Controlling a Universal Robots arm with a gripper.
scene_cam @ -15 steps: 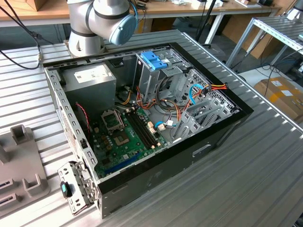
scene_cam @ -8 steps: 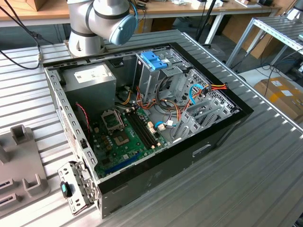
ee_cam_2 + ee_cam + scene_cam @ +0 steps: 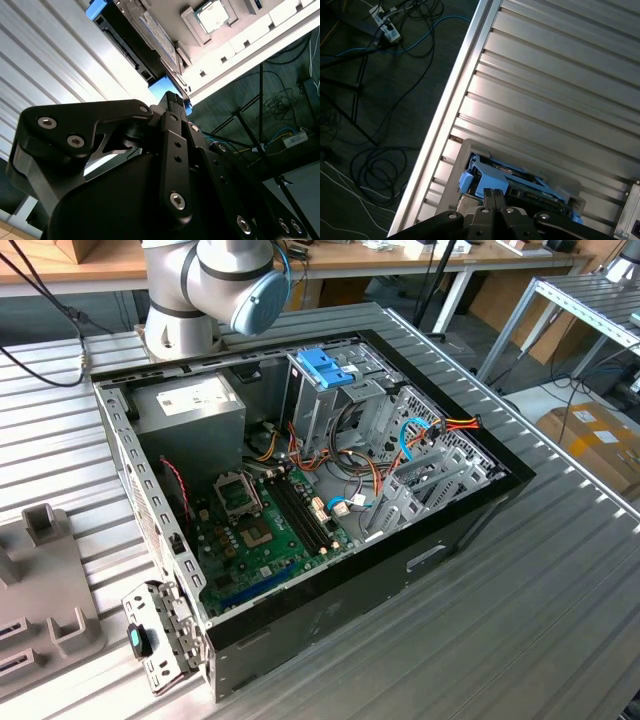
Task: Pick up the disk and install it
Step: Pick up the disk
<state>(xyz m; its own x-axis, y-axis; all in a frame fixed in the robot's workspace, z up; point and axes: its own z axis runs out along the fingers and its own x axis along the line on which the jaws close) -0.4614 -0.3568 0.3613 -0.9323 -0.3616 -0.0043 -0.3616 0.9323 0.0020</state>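
The disk point(image 3: 512, 182) lies in a grey holder point(image 3: 465, 150) on the ribbed metal table, near the table's edge. Blue rails point(image 3: 466, 181) run along its sides. In the second wrist view the disk point(image 3: 159, 34) is seen nearly edge-on, with a blue rail end point(image 3: 162, 89) close to my fingers. My gripper point(image 3: 493, 192) hovers just over the disk's near end, its two fingers pressed together with nothing between them. In the second wrist view the gripper point(image 3: 172, 98) shows the same shut fingers.
In the exterior view an open computer case point(image 3: 440, 540) lies on the table with a motherboard point(image 3: 255, 530), a grey power-supply box point(image 3: 190, 405) and a drive cage topped by a blue bracket point(image 3: 325, 368). The arm's base point(image 3: 200, 280) stands behind it. Cables point(image 3: 385, 165) litter the floor past the table edge.
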